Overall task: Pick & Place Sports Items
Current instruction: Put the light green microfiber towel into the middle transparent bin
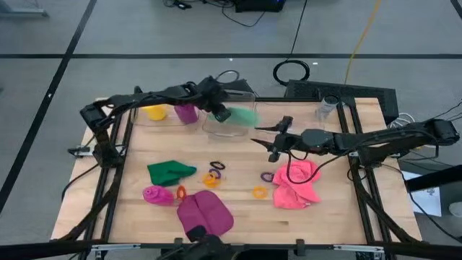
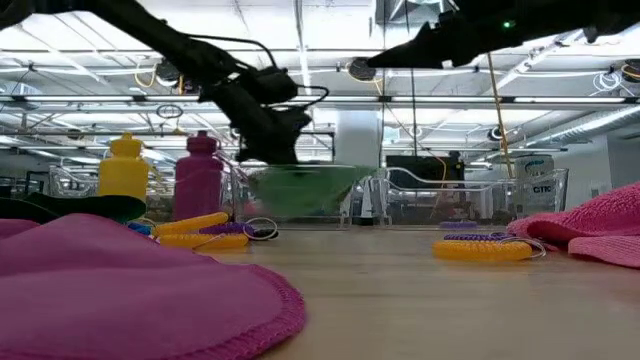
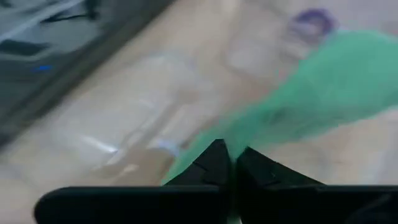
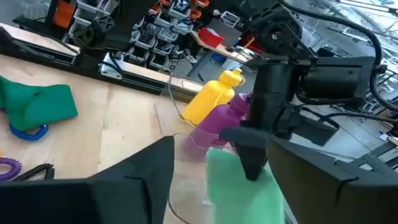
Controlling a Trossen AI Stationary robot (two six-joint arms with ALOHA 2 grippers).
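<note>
My left gripper [image 1: 221, 113] is over a clear bin [image 1: 229, 130] at the table's far middle, shut on a light green cloth [image 1: 244, 115]. A yellow bottle [image 1: 154, 112] and a purple bottle [image 1: 186, 113] stand in a clear bin at the far left. On the table lie a dark green cloth [image 1: 170, 171], a magenta bottle [image 1: 157, 195], a magenta cloth [image 1: 205, 214], a pink cloth [image 1: 296, 185] and several small rings [image 1: 214, 173]. My right gripper [image 1: 268, 138] hovers open right of the bin, above the table, with nothing between its fingers. My left gripper pinches an edge of the light green cloth [image 3: 214, 140] between its two shut fingers [image 3: 214, 163], slanting down from the table's left. The cloth trails away from the fingertips, slack, and hangs down into the clear bin [image 2: 300, 190]. Whether it touches the bin's floor, I cannot tell.
Another clear container [image 1: 328, 108] stands at the far right corner. Purple and yellow rings [image 1: 263, 184] lie left of the pink cloth, below my right gripper. The table's middle near the front edge has bare wood.
</note>
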